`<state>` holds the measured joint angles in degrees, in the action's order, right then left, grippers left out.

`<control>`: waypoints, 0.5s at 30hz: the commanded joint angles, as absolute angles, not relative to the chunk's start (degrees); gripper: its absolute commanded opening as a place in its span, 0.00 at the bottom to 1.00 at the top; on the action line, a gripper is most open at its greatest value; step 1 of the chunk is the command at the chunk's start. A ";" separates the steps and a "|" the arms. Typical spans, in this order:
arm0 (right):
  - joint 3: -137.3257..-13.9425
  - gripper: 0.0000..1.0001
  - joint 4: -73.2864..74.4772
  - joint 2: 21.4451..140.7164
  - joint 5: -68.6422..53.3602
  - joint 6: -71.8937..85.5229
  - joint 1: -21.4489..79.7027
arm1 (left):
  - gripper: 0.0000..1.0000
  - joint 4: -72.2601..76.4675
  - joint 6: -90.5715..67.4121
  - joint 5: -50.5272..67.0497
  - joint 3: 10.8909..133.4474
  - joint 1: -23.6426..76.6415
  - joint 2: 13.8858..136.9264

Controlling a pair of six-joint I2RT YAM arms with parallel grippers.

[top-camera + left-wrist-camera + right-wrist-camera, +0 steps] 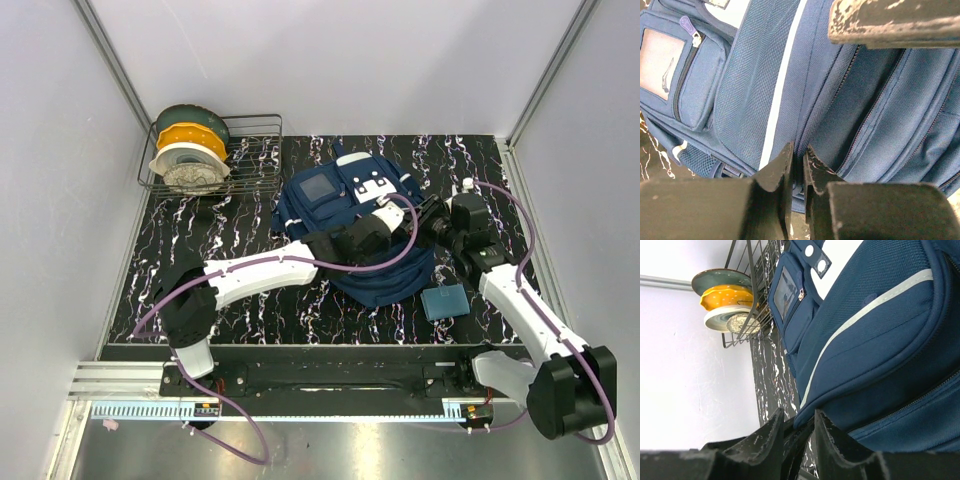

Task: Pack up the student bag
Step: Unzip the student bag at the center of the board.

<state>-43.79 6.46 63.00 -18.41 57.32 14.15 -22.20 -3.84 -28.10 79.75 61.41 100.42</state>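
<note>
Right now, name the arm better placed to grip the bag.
Left, likely: the left end effector is nearly shut on a fold of the student bag beside the zipper; the right end effector stands open at the bag's edge.

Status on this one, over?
Left gripper pinching backpack fabric. Right gripper slightly open at its edge. Small pouch lies beside it, outside.
</note>
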 commanded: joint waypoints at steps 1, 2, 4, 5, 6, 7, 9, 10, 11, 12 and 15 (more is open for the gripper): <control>-43.43 0.40 7.29 59.34 -16.70 54.67 13.80 | 0.00 -21.27 -5.45 -30.59 79.81 59.59 97.38; -42.98 0.43 7.64 58.72 -15.83 54.49 13.80 | 0.00 -21.27 -5.54 -30.41 79.80 59.42 97.21; -41.84 0.57 8.43 56.88 -15.21 54.41 13.80 | 0.00 -21.27 -5.71 -29.62 79.80 59.06 97.03; -41.57 0.59 8.79 56.34 -14.60 54.32 13.89 | 0.00 -21.44 -5.80 -29.36 79.80 58.80 96.86; -41.49 0.61 9.83 55.47 -14.42 54.32 13.71 | 0.00 -21.53 -5.89 -29.27 79.63 58.71 96.77; -41.40 0.63 10.45 55.02 -14.15 53.71 13.80 | 0.00 -21.45 -6.15 -29.09 79.63 58.62 96.51; -41.40 0.65 12.55 53.80 -13.36 53.26 13.89 | 0.00 -21.36 -6.42 -28.74 79.19 58.27 96.24; -41.31 0.66 13.26 53.27 -13.10 52.74 13.80 | 0.00 -21.44 -6.76 -28.22 79.19 58.10 96.07; -41.31 0.66 13.88 52.65 -12.40 52.65 13.80 | 0.00 -21.36 -6.94 -27.86 79.10 57.83 96.06; -41.05 0.67 14.67 51.34 -12.04 52.39 13.80 | 0.00 -21.27 -7.03 -27.51 79.01 57.75 95.98; -39.73 0.70 15.46 47.57 -11.34 52.12 13.80 | 0.00 -20.92 -6.94 -26.54 78.84 57.74 95.89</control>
<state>-40.99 13.30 52.49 -14.00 53.80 14.04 -22.96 -5.91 -26.17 79.22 59.11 98.85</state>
